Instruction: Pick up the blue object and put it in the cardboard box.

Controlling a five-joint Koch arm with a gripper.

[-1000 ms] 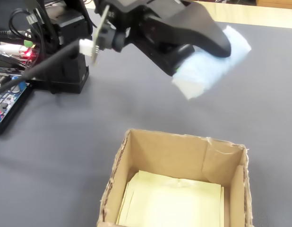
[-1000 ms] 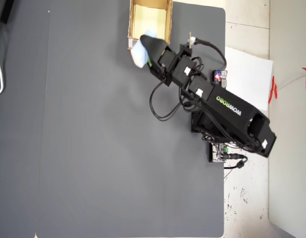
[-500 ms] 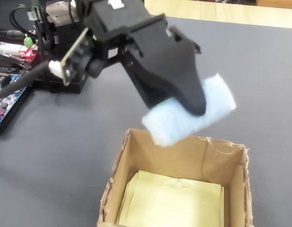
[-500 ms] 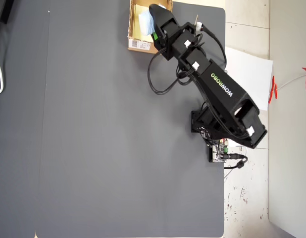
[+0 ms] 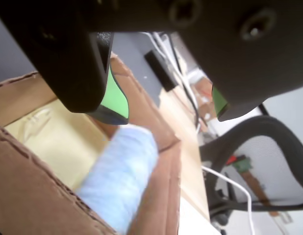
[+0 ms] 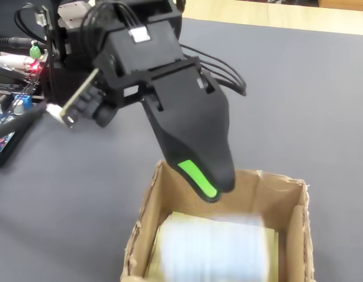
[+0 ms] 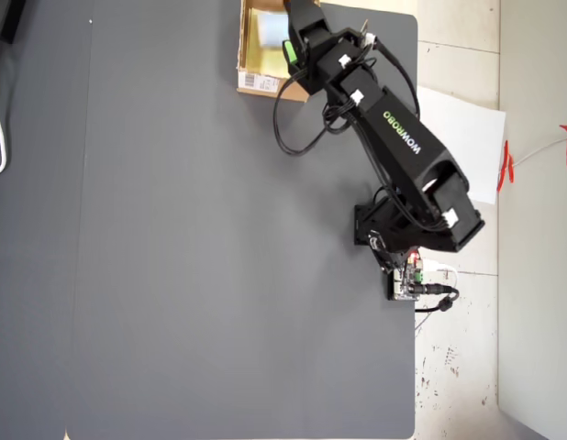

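The blue object (image 5: 121,176) is a pale light-blue ribbed roll, motion-blurred, lying inside the cardboard box (image 5: 24,166) on its pale yellow floor. The fixed view shows the roll (image 6: 214,247) low in the box (image 6: 287,194), spanning most of its width. My gripper (image 5: 169,115) hangs just above the roll and is open, its green-padded fingers (image 5: 117,100) wide apart with nothing between them. From the fixed view the gripper (image 6: 215,189) points down over the box's far wall. Overhead, the gripper (image 7: 288,50) covers part of the box (image 7: 256,81); the roll is partly visible there.
Circuit boards with lit LEDs and cables (image 6: 14,100) lie left of the arm's base in the fixed view. Overhead, the box sits at the dark mat's top edge, and a controller board (image 7: 407,280) is by the arm's base. A black chair (image 5: 269,147) shows beyond the table.
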